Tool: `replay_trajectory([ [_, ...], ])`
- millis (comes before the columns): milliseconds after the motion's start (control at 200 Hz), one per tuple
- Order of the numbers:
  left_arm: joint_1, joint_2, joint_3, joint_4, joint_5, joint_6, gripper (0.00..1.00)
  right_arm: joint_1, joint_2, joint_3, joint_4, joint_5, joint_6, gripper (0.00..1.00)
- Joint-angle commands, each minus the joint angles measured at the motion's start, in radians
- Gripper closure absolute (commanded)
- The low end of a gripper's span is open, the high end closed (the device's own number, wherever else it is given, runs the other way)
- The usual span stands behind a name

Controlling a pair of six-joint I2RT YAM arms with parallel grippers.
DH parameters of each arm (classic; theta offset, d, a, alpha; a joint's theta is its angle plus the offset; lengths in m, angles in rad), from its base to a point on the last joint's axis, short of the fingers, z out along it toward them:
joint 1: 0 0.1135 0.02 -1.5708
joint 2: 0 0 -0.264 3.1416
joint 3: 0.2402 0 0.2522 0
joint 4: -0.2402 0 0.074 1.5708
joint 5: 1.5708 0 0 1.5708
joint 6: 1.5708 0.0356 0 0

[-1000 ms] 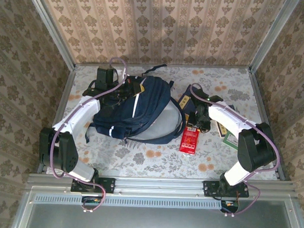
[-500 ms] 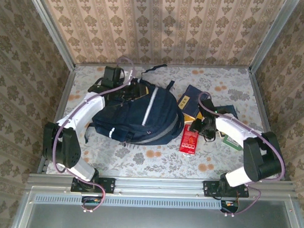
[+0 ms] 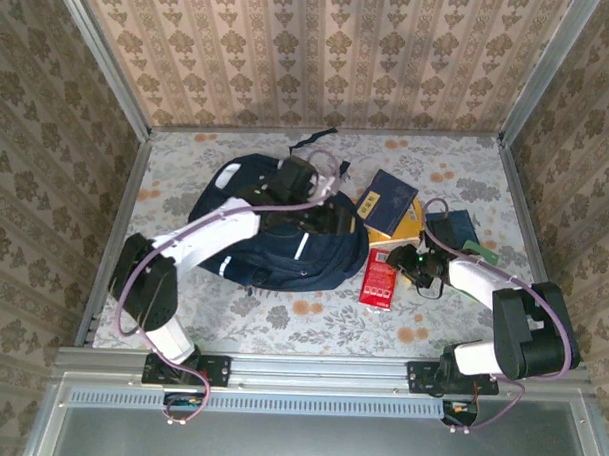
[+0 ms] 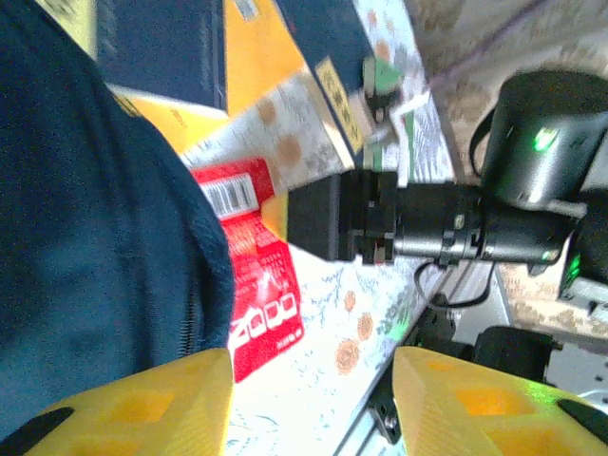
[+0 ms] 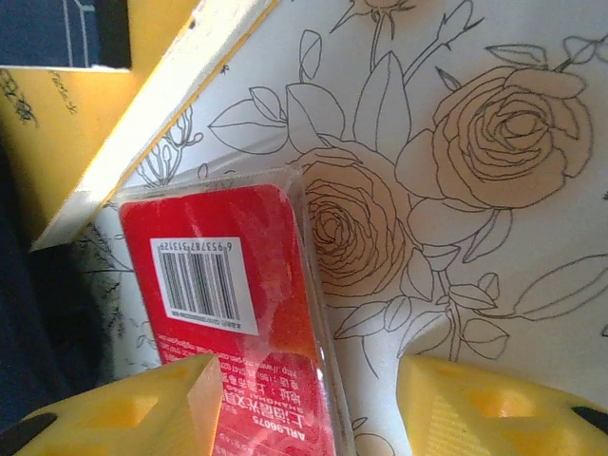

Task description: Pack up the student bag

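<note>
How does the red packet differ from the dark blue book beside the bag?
The red packet is bright red with a barcode label; the dark blue book is navy with a yellow label. The packet is narrower than the book. The packet lies on the flowered cloth; the book rests on a yellow book. Both lie flat outside the student bag, to its right.

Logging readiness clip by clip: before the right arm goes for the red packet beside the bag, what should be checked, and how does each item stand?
1. Right gripper open: ok.
2. Red packet centred between its fingers: not ok, it sits toward one finger.
3. Packet clear of the yellow book: cannot tell.
4. Left gripper open and empty: ok.
5. Student bag mouth open: cannot tell.
</note>
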Motion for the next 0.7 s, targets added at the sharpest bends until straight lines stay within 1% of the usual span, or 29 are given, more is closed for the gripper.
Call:
replay_trajectory([
  [0,-0.051,0.092,0.012,0.029,-0.036,-0.05,0.57,-0.002,0.052,-0.022,0.174,-0.116,0.017,0.47],
  [155,-0.107,0.195,0.027,0.03,-0.067,-0.042,0.69,-0.004,0.055,-0.046,0.218,-0.144,0.024,0.5],
  [370,-0.12,0.313,0.057,-0.008,-0.144,-0.027,0.7,-0.004,0.089,-0.056,0.29,-0.231,0.031,0.52],
  [470,-0.122,0.37,0.077,-0.016,-0.146,-0.021,0.71,-0.004,0.111,-0.057,0.335,-0.278,0.043,0.54],
  [560,-0.123,0.413,0.09,-0.021,-0.14,-0.017,0.75,-0.003,0.107,-0.062,0.365,-0.299,0.055,0.58],
  [645,-0.124,0.439,0.094,-0.019,-0.132,-0.019,0.79,-0.001,0.105,-0.062,0.368,-0.308,0.055,0.59],
  [695,-0.124,0.452,0.093,-0.015,-0.123,-0.02,0.83,-0.001,0.112,-0.064,0.382,-0.326,0.056,0.6],
])
